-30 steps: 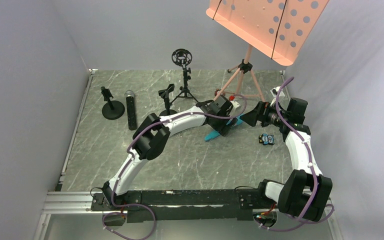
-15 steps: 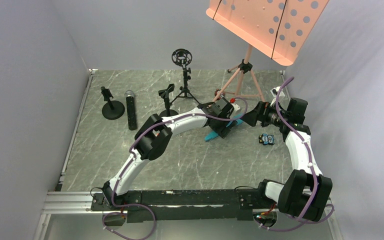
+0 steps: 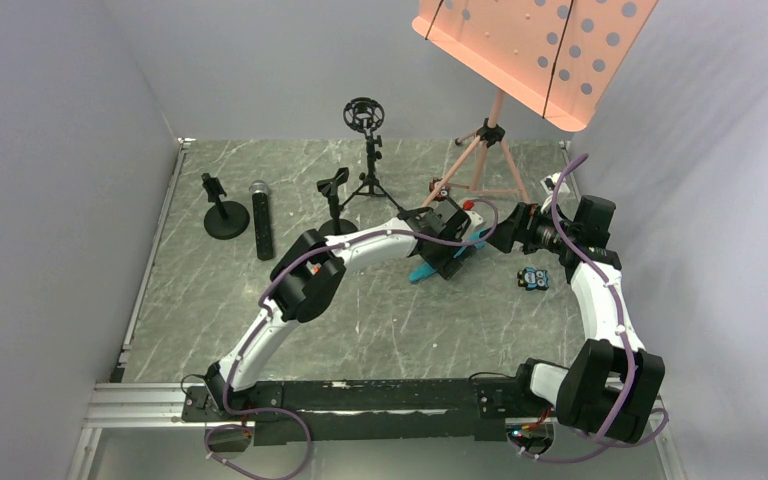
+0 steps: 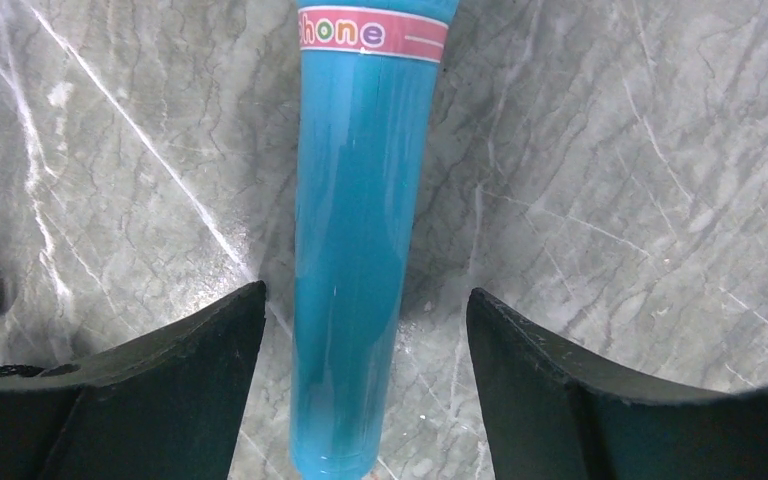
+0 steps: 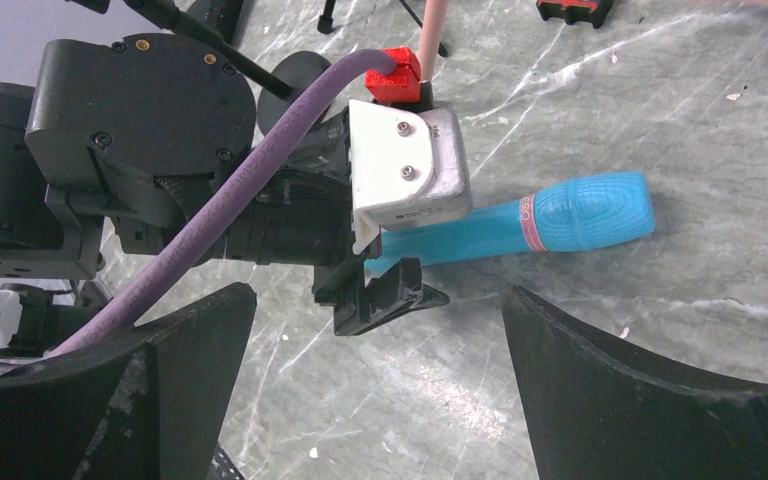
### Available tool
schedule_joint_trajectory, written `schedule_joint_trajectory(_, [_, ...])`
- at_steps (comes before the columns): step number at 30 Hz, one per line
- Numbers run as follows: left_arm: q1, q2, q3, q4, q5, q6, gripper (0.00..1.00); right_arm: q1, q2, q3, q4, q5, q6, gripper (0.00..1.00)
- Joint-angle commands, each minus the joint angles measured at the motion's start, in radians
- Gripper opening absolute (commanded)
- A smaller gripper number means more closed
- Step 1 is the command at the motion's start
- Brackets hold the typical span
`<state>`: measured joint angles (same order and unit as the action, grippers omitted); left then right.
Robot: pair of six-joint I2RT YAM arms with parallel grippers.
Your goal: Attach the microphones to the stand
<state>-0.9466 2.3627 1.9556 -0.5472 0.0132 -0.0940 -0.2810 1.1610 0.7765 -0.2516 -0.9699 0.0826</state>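
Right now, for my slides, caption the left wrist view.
Open left tool straddles the cyan microphone lying flat on the grey marbled table.

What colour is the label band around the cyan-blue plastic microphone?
Pink label band, multicoloured lettering; clearest in left wrist view.

Crowded from 12 to 4 o'clock, open from 6 to 9

The left claw (image 4: 365,300) straddles the bright cyan plastic stick microphone (image 4: 360,250), with a slim gap of grey marble counter (image 3: 380,310) on either side. Seen from above, the legs of the pink metal tripod (image 3: 457,172) stand close at 12 o'clock. The wide-open right claw (image 3: 507,231) blocks 3 o'clock. A small blue-and-black block (image 3: 531,279) lies at 4 o'clock. From 6 to 9 o'clock the counter is bare.
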Motion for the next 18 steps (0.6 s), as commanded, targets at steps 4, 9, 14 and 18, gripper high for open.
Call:
schedule_joint_trajectory(4, [-0.007,-0.119,-0.045,0.015,-0.037,0.021,0.79,-0.009,-0.025,0.01,0.03,-0.003,0.013,1.0])
schedule_joint_trajectory(9, [0.003,-0.215,-0.087,0.026,-0.036,0.032,0.85,-0.016,-0.035,0.009,0.031,-0.003,0.016,1.0])
schedule_joint_trajectory(14, [0.032,-0.309,-0.111,0.019,-0.009,0.031,0.87,-0.016,-0.047,0.01,0.028,-0.006,0.014,1.0])
schedule_joint_trajectory(18, [0.055,-0.361,-0.158,0.049,0.072,0.019,0.87,-0.016,-0.042,0.01,0.028,-0.008,0.017,1.0])
